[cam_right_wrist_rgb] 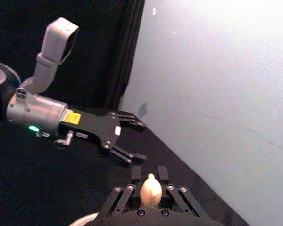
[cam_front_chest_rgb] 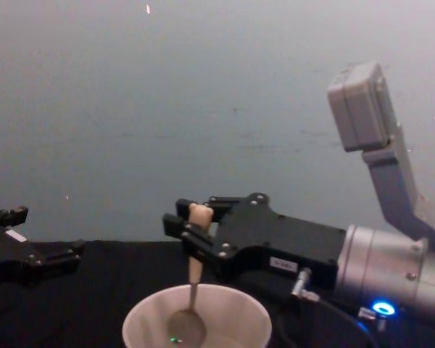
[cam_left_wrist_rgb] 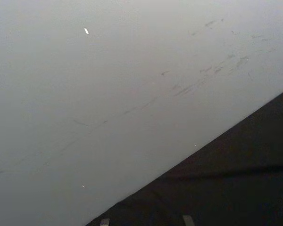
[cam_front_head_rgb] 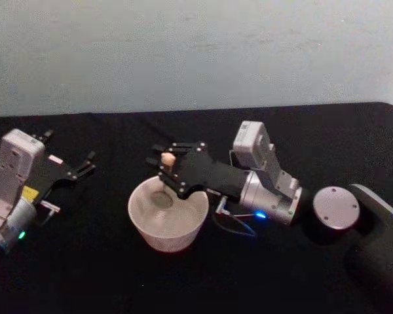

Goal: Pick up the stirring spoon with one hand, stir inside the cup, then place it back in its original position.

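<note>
Over the middle of the table, the right gripper has its jaws closed on the stirring spoon, pinching the handle just below the bear-head knob, which pokes out above the fingers. The spoon hangs nearly upright with its small bowl down inside the cup, toward the cup's far side; whether it touches the bottom I cannot tell. The gripper's black body reaches in from the right, over the cup's far right rim, and its silver wrist with a blue light lies just beside the cup on the right. Well apart on the left, the left gripper sits parked above the black table, jaws spread wide and holding nothing, pointing toward the far right. Bare cloth lies between it and the cup, and along the near side in front of the cup. The far table edge meets a pale wall. There is one spoon, one cup and two grippers.
</note>
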Controlling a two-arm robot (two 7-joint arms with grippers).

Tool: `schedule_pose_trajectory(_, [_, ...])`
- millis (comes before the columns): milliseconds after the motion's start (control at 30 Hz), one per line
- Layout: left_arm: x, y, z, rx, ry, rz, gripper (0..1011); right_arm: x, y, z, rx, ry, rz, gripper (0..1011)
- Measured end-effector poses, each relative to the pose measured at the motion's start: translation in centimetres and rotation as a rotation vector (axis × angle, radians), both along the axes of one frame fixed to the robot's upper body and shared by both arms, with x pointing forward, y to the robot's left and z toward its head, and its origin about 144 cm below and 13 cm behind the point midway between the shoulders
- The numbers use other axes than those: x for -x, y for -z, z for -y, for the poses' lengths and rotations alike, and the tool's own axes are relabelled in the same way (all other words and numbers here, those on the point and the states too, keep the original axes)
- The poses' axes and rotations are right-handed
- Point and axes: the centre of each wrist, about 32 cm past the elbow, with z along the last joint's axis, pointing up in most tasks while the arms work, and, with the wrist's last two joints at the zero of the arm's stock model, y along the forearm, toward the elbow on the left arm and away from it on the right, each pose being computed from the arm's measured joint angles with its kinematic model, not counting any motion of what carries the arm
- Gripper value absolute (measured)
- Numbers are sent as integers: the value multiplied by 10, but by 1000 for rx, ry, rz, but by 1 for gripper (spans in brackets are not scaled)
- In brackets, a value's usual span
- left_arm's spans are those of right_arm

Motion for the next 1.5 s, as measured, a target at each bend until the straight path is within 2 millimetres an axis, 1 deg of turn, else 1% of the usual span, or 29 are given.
schedule_pose_trajectory(367, [0,0,0,0,0,0,1001,4,-2,14,10,17,10,213])
schedule_pose_trajectory(800, [0,0,0,0,0,0,1001,8,-2,20,21,21,5,213])
schedule_pose_trajectory(967, [0,0,0,0,0,0,1001,13,-3,26,30,11,4,213])
schedule_pose_trajectory(1200, [0,0,0,0,0,0,1001,27,-5,34,36,-24,-5,214])
schedule_pose_trajectory(1367, [0,0,0,0,0,0,1001,36,-6,36,41,-56,-14,214])
schedule_pose_trajectory(1500, [0,0,0,0,0,0,1001,42,-7,34,34,-94,-20,214])
